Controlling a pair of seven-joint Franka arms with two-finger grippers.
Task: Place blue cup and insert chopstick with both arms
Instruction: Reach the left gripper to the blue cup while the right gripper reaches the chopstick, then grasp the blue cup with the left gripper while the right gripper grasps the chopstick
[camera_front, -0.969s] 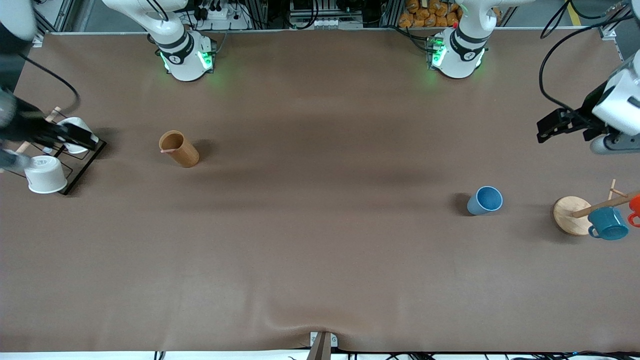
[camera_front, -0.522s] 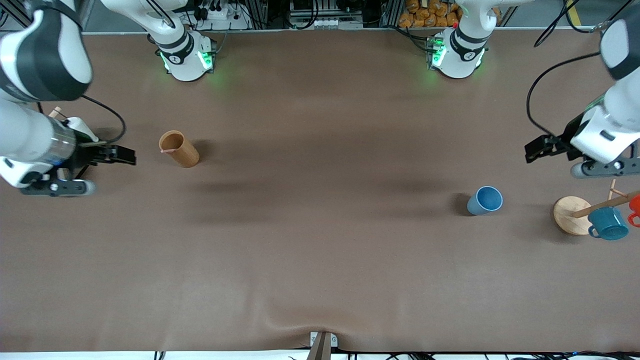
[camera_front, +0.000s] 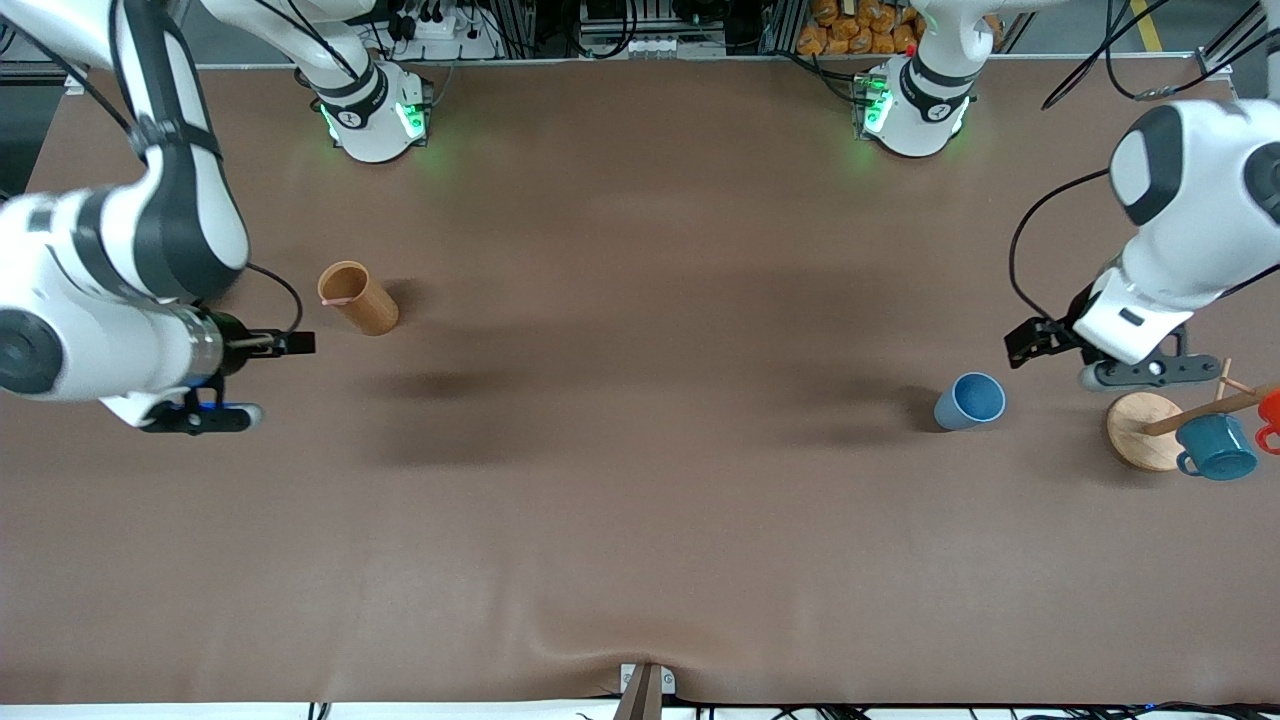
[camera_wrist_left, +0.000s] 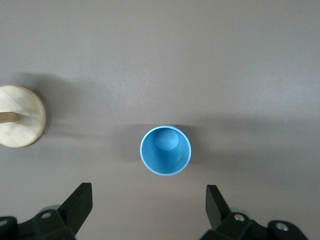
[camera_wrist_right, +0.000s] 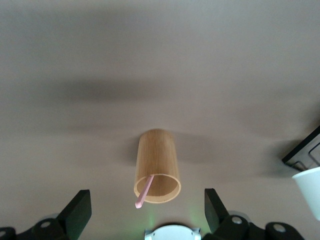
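Plastic-looking blue cup prob light, stiff, slick: pinch across walls; left gripper over it & right gripper over table by wooden cup, both w/ fingers spread.

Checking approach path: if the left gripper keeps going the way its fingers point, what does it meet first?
Probably the blue cup: the open left gripper has it upright ahead between the fingers' lines. The cup looks free all round; height above it is unclear.
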